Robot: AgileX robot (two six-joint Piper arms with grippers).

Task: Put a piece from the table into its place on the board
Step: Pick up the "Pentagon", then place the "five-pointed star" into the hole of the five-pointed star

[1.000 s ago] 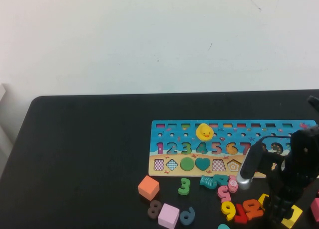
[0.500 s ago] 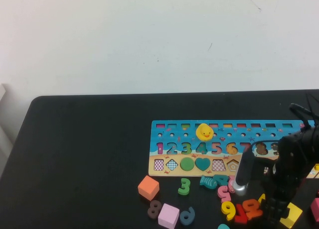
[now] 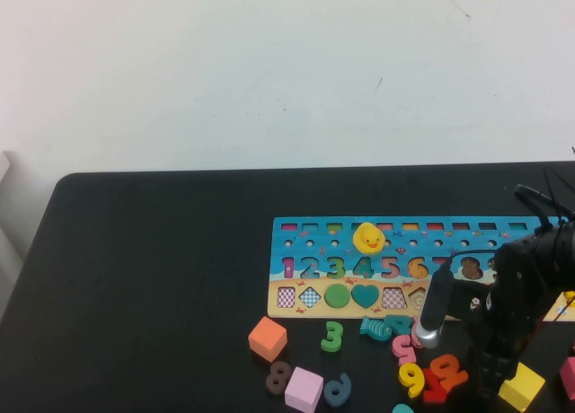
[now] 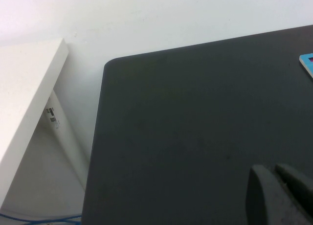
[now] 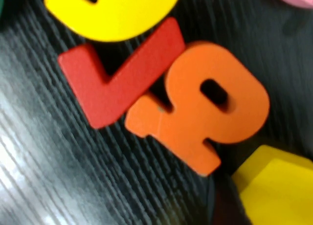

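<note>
- The right gripper (image 3: 490,379) hangs low over the near right part of the counter (image 3: 162,278), among the loose pieces in front of the board (image 3: 296,256); the black arm hides its tip from the high view, and whether its jaws are open or closed on anything I cannot tell
- The piece (image 5: 279,191) lies flat on the counter, in the wrist camera's view just beside the orange numeral (image 5: 200,107); only one yellow angled corner of it shows, the rest is cut off at the edge; from the high view it is hidden behind the right arm
- A red 7 (image 5: 117,78) lies against the orange numeral, and a yellow 9 (image 3: 411,377) sits just beyond the 7
- A larger yellow cube (image 3: 521,387) stands on the counter just to the right of the right gripper
- The board lies flat and square to the counter's edge; a yellow duck (image 3: 368,238) sits on its blue part, and the pentagon slot (image 3: 419,296) in the tan strip is bare
- An orange cube (image 3: 268,338), a pink cube (image 3: 304,388) and a green 3 (image 3: 333,336) lie in front of the board's left end, well apart from the arm
- The left gripper (image 4: 279,193) is out of the high view; its own camera shows it held up, pointing across bare counter toward the far left corner, jaws closed together with nothing in them
</note>
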